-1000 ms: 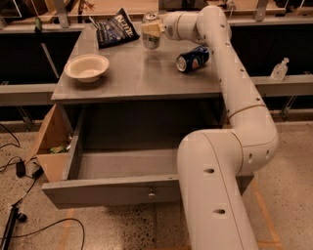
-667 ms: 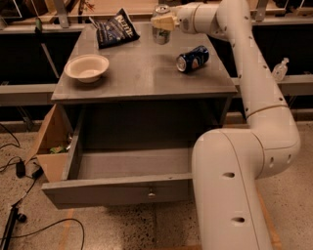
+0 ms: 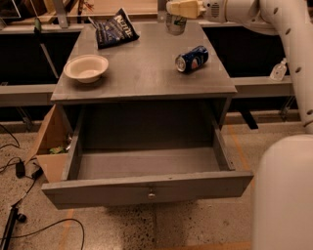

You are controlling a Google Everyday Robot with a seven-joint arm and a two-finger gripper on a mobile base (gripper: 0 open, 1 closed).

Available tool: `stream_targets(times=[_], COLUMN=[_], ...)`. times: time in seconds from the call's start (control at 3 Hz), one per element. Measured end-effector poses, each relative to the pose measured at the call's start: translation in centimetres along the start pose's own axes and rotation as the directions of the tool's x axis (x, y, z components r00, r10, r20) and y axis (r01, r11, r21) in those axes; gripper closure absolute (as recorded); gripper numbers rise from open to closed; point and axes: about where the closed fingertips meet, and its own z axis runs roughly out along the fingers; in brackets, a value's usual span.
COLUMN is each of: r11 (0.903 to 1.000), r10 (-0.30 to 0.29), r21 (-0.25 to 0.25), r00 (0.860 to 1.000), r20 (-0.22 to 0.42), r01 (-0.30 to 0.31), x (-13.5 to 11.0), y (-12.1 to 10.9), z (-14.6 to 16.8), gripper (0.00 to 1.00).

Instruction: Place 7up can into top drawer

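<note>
Holding the 7up can [image 3: 175, 24] upright by its top, clamped in the gripper [image 3: 175, 10] over the table's [image 3: 146, 73] far edge, probably to clear the blue can [image 3: 191, 58] en route to the open top drawer [image 3: 146, 190].

Claw [image 3: 184, 9] grips 7up can [image 3: 175, 25], behind blue can [image 3: 191, 58].

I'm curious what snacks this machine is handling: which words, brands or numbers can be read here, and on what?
Nothing can be read for certain.
chip bag: white lettering, too blurred to read.
blue can: label too blurred to read.
7up can, held by the gripper above the table's back edge: green marks only, nothing legible.
bowl and top drawer: no text.
</note>
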Motion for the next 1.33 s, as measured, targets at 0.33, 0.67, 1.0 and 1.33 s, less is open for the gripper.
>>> stream_targets(times=[0.33,0.67,1.0,1.33], r11=[0.9992,0.9986,0.9986,0.9971], r10=[-0.014,-0.018,0.02,0.072], r21=[0.04,0.052,0.046,-0.029], r00=[0.995,0.989,0.989,0.994], r20=[0.098,0.144,0.144,0.087], r01=[0.01,0.011,-0.027,-0.07], x=[-4.2,-4.9,-2.9,3.0], y=[2.2,5.6,9.7,15.0], z=[-5.7,-9.4,-11.4,-10.4], gripper=[1.0,1.0,1.0,1.0])
